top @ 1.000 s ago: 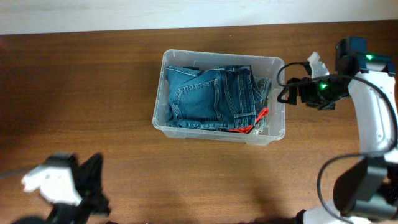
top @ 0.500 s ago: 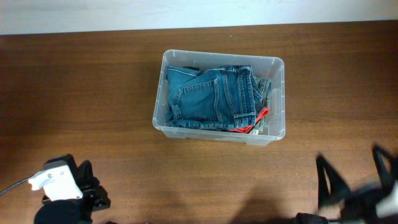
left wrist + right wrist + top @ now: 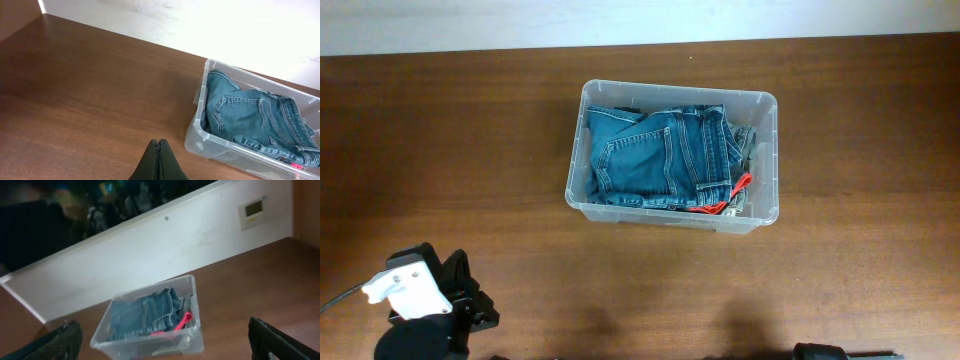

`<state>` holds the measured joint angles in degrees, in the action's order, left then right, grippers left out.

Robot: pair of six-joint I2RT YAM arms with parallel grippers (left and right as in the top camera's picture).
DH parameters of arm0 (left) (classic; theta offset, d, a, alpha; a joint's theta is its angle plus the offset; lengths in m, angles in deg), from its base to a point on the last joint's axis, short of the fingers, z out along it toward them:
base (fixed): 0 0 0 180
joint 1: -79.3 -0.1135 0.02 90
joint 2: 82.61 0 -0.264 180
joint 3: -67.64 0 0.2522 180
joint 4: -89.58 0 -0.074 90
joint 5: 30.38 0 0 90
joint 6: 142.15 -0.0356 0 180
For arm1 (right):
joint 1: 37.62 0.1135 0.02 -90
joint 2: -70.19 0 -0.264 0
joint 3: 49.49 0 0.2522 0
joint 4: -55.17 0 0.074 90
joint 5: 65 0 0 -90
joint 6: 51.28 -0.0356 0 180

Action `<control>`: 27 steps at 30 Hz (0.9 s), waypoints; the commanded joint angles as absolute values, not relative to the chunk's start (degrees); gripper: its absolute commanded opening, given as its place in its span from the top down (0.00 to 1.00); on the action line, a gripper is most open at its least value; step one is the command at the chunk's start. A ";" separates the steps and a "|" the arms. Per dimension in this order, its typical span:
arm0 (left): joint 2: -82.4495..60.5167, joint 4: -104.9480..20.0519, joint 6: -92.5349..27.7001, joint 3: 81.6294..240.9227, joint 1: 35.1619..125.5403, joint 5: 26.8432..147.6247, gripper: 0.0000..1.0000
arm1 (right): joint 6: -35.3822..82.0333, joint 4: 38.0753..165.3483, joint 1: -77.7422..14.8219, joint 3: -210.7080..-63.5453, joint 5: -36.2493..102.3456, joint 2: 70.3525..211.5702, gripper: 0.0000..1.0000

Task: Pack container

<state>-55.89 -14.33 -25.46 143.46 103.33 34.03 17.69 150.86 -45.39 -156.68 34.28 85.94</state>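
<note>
Denim fills most of the large rectangular clear plastic tub (image 3: pixel 670 90): a folded pair of blue jeans (image 3: pixel 660 155) is seen lying flat inside, with a thin red piece (image 3: pixel 738 186) (what it is cannot be told) tucked in at the right-hand end. The tub is set on the dark brown wooden table (image 3: pixel 470 130), toward the far middle, near the wall.

No loose item is seen on the tabletop in any view, so the packing is judged done or very nearly so. No lid is visible, and whether one is wanted cannot be said.

The left gripper (image 3: pixel 158 160) is held well above the table at the near left, well apart from the tub, its black fingers pressed together on nothing. The right gripper (image 3: pixel 162 340) is spread wide and empty, and the tub is framed between its two fingers from afar.

Plain wood grain is shown across the table. Behind it a white wall (image 3: pixel 150 255) is seen, carrying a small pale panel (image 3: pixel 254 209); the upper left of the right wrist view is too dark and blurred to be read.
</note>
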 commanded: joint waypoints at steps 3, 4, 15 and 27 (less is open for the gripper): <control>-56.00 -14.74 -24.76 143.24 103.14 32.48 0.99 | 24.22 151.73 -39.80 -155.37 31.64 85.26 0.02; -56.02 -15.14 -24.78 143.24 103.16 31.63 0.99 | 26.01 152.69 -38.92 -154.89 31.11 85.26 0.02; -68.46 -16.34 -25.50 143.27 103.16 34.06 0.99 | 27.98 158.64 -28.59 -150.43 22.81 85.26 0.02; -79.91 -4.34 -32.47 143.24 103.16 41.86 0.95 | 27.70 155.08 -28.19 -138.91 26.04 75.62 0.02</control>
